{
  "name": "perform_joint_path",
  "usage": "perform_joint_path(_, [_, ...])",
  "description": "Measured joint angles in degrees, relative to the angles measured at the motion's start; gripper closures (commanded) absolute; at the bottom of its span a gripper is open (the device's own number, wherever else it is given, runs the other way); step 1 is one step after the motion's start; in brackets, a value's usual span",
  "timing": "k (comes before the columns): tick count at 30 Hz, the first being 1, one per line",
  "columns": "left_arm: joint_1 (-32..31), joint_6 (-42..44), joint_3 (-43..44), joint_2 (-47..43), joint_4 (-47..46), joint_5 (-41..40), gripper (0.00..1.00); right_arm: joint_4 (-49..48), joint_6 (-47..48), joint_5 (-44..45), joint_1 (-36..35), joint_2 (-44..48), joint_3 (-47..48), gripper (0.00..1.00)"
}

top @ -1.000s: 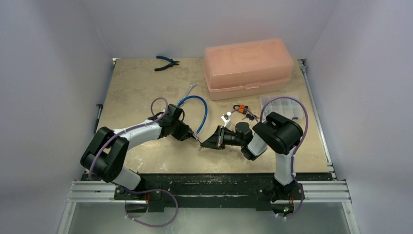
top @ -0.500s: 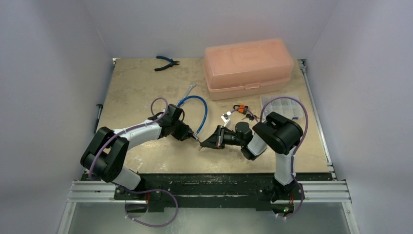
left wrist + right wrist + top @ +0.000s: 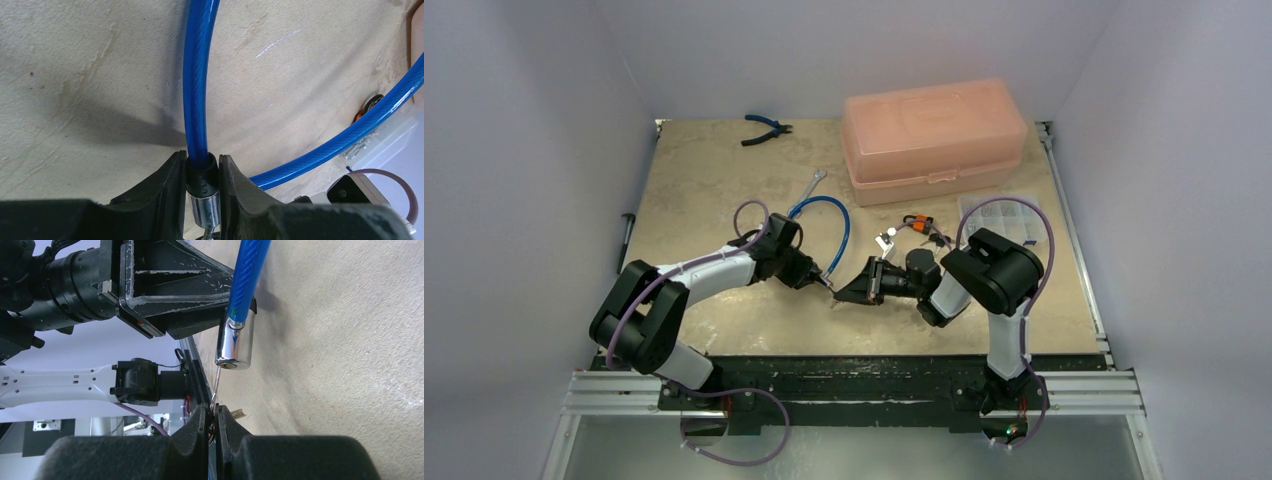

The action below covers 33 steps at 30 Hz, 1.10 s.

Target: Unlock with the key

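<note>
A blue cable lock loops over the middle of the table. My left gripper is shut on its black collar and chrome lock cylinder; the cable runs up from between the fingers. In the right wrist view the chrome cylinder hangs at the cable's end. My right gripper is shut on a thin silver key, whose blade tip reaches the cylinder's keyhole face. The two grippers meet tip to tip at the table's centre.
A pink plastic box stands at the back right. Blue-handled pliers lie at the back left. A clear parts case and an orange and black padlock with keys beside it lie behind my right arm. A silver wrench lies left of centre, towards the back.
</note>
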<state>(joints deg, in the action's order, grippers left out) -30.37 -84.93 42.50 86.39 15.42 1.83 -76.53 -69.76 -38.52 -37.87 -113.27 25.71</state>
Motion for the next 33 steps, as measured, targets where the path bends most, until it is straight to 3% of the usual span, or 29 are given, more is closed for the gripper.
perform_joint_path(33, [0.00, 0.00, 0.02, 0.00, -0.15, 0.09, 1.00, -0.28, -0.33, 0.24, 0.00, -0.83, -0.33, 1.00])
